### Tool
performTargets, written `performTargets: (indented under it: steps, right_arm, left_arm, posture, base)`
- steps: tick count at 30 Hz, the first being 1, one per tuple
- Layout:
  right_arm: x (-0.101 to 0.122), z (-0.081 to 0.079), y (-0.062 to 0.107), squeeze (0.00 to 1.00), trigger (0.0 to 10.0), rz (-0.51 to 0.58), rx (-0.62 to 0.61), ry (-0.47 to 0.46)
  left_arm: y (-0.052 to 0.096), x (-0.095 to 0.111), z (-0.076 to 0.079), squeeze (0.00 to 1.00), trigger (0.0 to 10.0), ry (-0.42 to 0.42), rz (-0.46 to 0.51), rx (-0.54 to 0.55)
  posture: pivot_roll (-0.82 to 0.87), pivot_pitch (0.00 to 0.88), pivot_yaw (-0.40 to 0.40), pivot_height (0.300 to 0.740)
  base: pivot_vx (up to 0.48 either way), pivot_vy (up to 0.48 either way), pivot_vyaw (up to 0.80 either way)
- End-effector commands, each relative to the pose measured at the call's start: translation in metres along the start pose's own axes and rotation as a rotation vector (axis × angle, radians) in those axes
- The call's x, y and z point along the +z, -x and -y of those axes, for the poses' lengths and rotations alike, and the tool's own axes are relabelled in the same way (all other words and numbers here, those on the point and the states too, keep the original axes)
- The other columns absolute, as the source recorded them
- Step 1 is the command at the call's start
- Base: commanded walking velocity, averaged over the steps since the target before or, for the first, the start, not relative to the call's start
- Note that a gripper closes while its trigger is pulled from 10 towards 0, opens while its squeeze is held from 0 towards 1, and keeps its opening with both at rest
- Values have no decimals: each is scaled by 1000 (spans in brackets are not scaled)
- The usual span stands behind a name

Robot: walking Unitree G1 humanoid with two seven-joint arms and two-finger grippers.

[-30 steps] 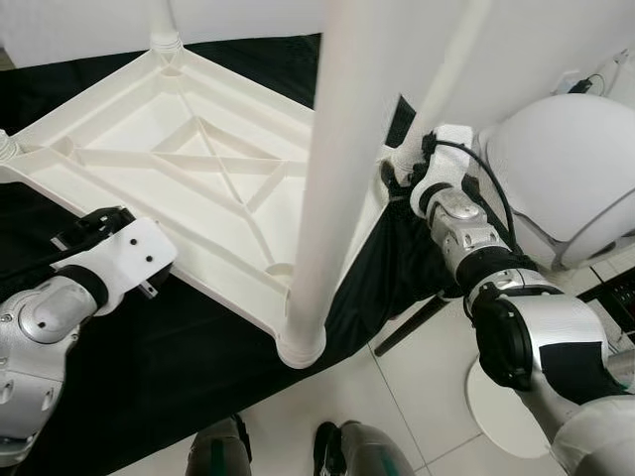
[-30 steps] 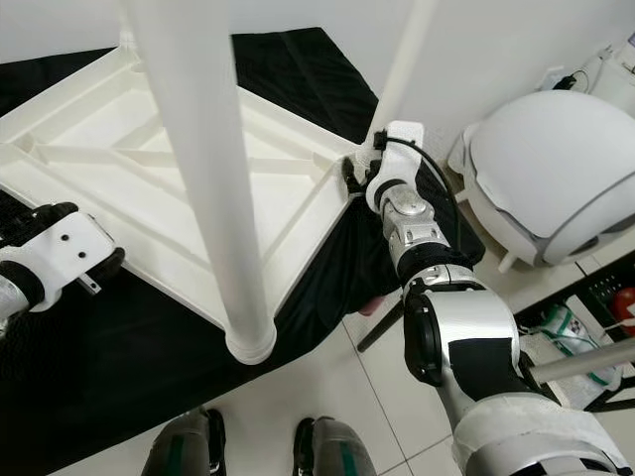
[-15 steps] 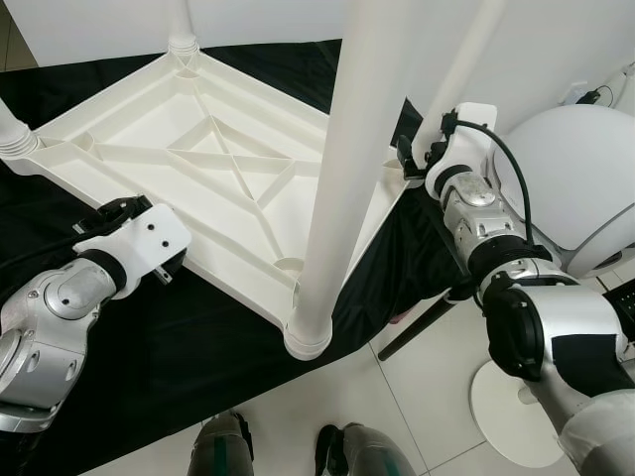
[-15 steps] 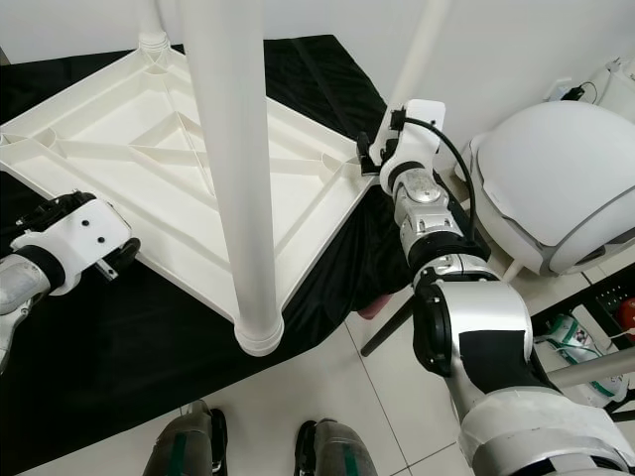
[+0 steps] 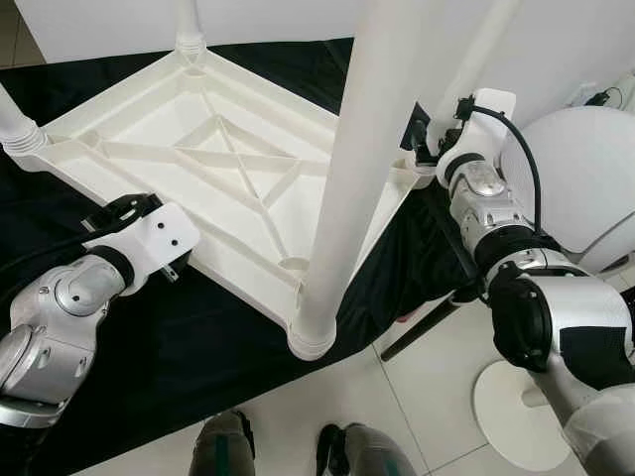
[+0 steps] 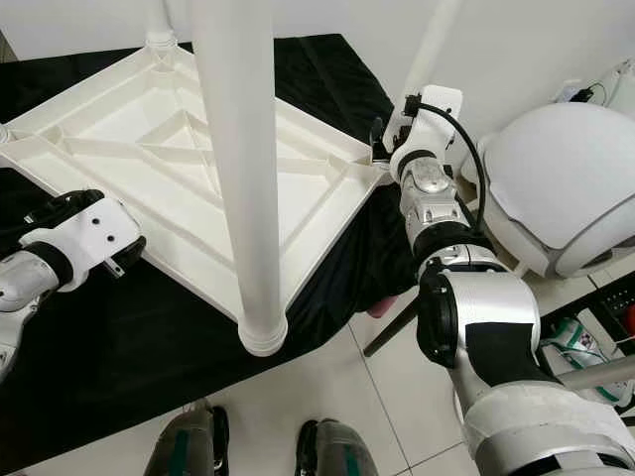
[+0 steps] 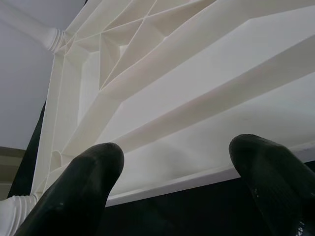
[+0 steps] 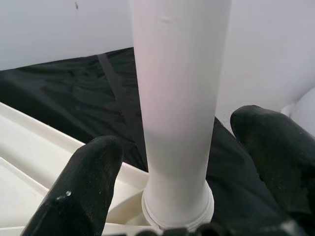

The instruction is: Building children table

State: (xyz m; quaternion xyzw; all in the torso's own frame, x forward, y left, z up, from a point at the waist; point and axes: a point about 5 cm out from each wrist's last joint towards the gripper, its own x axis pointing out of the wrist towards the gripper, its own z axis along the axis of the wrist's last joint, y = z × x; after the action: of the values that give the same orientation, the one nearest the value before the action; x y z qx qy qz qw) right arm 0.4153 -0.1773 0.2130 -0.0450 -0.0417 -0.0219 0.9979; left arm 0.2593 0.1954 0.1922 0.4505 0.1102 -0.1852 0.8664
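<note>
The right gripper [image 8: 167, 196], fingers spread, straddles a white leg [image 8: 179, 98] near its socket; the left gripper [image 7: 177, 187], also spread, faces the near rim of the upturned table [image 5: 208, 159] on black cloth [image 5: 179, 347]. Stiff, light, smooth plastic: best gripped at rim or leg base.

A thick white leg [image 5: 352, 169] is rising from the upturned tabletop's [image 5: 189, 169] near corner, blocking the middle between the arms. The right gripper [image 8: 167, 162] is straddling another leg [image 8: 179, 98], fingers spread. The ribbed underside is lying open ahead of the left gripper [image 7: 172, 177].
</note>
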Motion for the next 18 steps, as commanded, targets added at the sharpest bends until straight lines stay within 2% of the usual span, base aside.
performTargets:
  steps: [1,11,18]
  right_arm:
    - [6,2,-2,0,10000,9,6,-26]
    - [4,-4,0,0,10000,26,82,-10]
    - [-1,0,1,0,10000,19,85,-19]
  left_arm:
    - [-8,-5,17,0,10000,17,-28,-93]
    - [-16,4,12,0,10000,38,3,-39]
    - [-19,6,10,0,10000,48,4,-24]
  posture:
    - [118,189,-84,740]
    - [109,230,-75,740]
    - [106,242,-65,740]
  base:
    - [0,0,0]
    - [0,0,0]
    - [0,0,0]
